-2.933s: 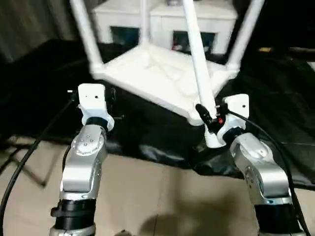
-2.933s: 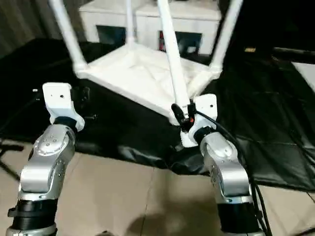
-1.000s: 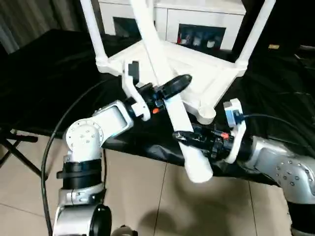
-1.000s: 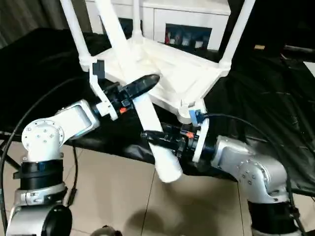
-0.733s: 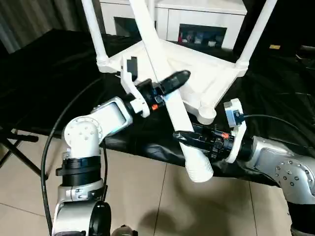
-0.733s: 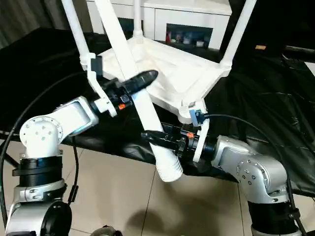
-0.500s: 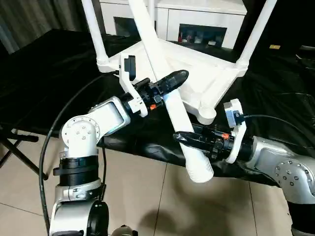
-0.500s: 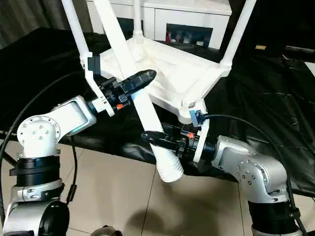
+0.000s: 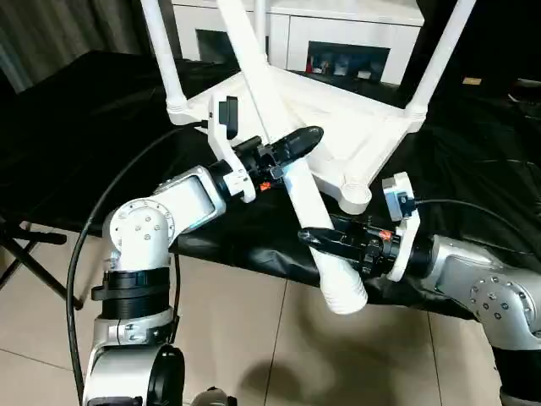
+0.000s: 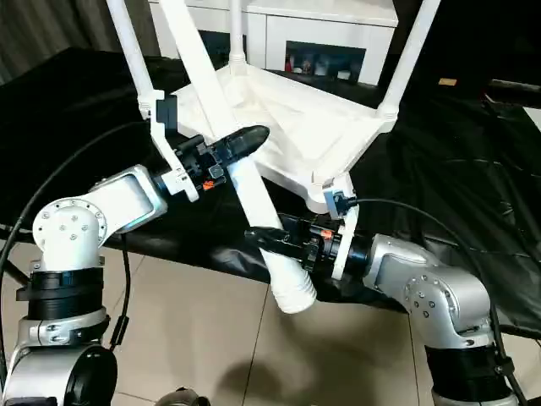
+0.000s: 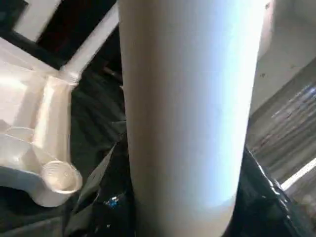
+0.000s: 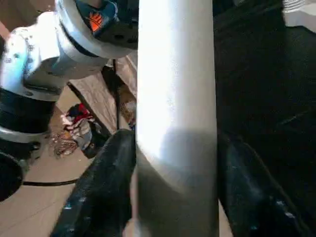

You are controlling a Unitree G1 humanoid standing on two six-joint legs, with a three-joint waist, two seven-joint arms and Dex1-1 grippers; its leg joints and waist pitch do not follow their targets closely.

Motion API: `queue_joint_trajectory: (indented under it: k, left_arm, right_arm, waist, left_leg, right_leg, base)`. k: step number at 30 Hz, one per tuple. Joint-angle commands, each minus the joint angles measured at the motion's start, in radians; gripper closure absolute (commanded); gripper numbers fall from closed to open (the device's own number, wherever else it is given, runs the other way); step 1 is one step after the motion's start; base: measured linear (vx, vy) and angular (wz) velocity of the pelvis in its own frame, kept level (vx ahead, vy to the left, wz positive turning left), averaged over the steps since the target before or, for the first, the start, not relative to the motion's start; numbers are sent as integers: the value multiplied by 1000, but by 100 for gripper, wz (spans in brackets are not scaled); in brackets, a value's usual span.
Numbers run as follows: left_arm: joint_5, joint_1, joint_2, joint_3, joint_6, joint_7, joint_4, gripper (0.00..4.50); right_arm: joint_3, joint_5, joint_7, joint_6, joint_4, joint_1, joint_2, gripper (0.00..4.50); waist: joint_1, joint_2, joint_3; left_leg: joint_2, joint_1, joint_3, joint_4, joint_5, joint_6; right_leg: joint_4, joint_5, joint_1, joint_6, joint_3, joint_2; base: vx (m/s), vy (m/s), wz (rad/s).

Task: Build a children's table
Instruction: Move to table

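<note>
The children's table lies upside down on black cloth, its ribbed white tabletop [image 9: 338,110] facing up. Three white legs stand in corner sockets, one at the left [image 9: 161,51] and one at the right [image 9: 439,51]. The near corner socket [image 9: 355,199] is empty. A loose white leg [image 9: 308,203] slants across the front, its thick end [image 9: 342,292] over the floor. My left gripper [image 9: 296,144] is shut on its middle. My right gripper [image 9: 325,241] is shut on it lower down, near the thick end, with black fingers [image 12: 103,187] on both sides.
A white cabinet with glass doors [image 9: 338,34] stands behind the table. The black cloth [image 9: 473,169] ends near my arms, with tiled floor [image 9: 254,347] in front. A black stand leg [image 9: 25,245] and a cable [image 9: 93,245] are at the left.
My left gripper has closed its fingers around the slanted leg. Earlier the leg stood at the near corner with only the right gripper on it; it now hangs tilted between both.
</note>
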Motion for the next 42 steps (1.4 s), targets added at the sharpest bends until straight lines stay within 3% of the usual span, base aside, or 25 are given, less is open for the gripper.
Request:
queue_joint_trajectory:
  k: [1, 3, 6, 8, 9, 13, 15, 23, 33, 34, 42]
  left_arm:
    - [70, -5, 24, -27, -25, 26, -16, 270]
    - [118, -10, 35, -59, -50, 42, -21, 272]
    - [199, -32, 51, -115, -96, 67, -33, 273]
    - [207, -37, 50, -121, -98, 69, -37, 273]
    - [234, -54, 51, -136, -124, 82, -33, 273]
    - [259, -65, 56, -157, -147, 71, -31, 273]
    - [275, -68, 58, -163, -158, 65, -31, 273]
    - [310, -77, 68, -194, -191, 28, -22, 273]
    - [326, -67, 68, -233, -194, -17, -45, 273]
    - [326, -67, 67, -233, -194, -19, -46, 273]
    - [326, -69, 63, -230, -198, -35, -49, 275]
  right_arm:
    - [9, -24, -6, -38, -15, -14, -6, 181]
    - [33, -68, -28, -57, -13, -24, -10, 156]
    - [122, -213, -107, -119, -5, -60, -20, 145]
    - [136, -237, -123, -131, -5, -68, -17, 119]
    - [129, -230, -178, -87, 6, -92, 21, 113]
    - [140, -248, -217, -66, 17, -108, 41, 101]
    - [149, -274, -244, -59, 31, -116, 50, 69]
    - [161, -290, -303, 18, 73, -137, 83, 68]
    - [185, -288, -278, 28, 83, -134, 98, 68]
    - [186, -289, -277, 28, 84, -134, 99, 96]
    - [194, -294, -264, 29, 97, -131, 104, 147]
  waist:
    - [-1, -14, -80]
    - [-3, -15, -79]
    - [-8, -16, -80]
    - [-8, -16, -78]
    - [-9, -18, -79]
    - [-9, -16, -81]
    - [-8, -16, -81]
    - [-15, -15, -82]
    - [-16, -15, -81]
    - [-17, -15, -82]
    - [-19, -15, -81]
  left_leg:
    - [46, 16, -16, -68, -99, 16]
    - [47, 16, -17, -69, -103, 10]
    - [45, 17, -17, -69, -94, -6]
    - [45, 16, -16, -69, -103, -4]
    - [45, 18, -15, -68, -96, 1]
    - [46, 16, -16, -67, -82, 9]
    - [45, 16, -16, -67, -78, 4]
    - [44, 16, -16, -68, -90, -6]
    - [44, 16, -14, -67, -90, -3]
    - [45, 16, -15, -67, -88, -3]
    - [44, 16, -15, -67, -91, -3]
  right_leg:
    - [-71, -191, 49, -161, 56, -74]
    - [-72, -203, 49, -148, 57, -73]
    - [-71, -210, 47, -138, 56, -72]
    - [-70, -208, 48, -147, 58, -75]
    - [-69, -197, 45, -154, 59, -72]
    - [-63, -159, 46, -172, 58, -72]
    - [-61, -143, 46, -175, 59, -71]
    - [-60, -142, 49, -176, 59, -72]
    - [-59, -132, 50, -188, 60, -74]
    - [-58, -129, 51, -188, 60, -74]
    - [-59, -140, 51, -186, 60, -74]
  base:
    - [0, 0, 0]
    - [0, 0, 0]
    - [0, 0, 0]
    - [0, 0, 0]
    - [0, 0, 0]
    - [0, 0, 0]
    - [0, 0, 0]
    - [0, 0, 0]
    - [0, 0, 0]
    - [0, 0, 0]
    - [0, 0, 0]
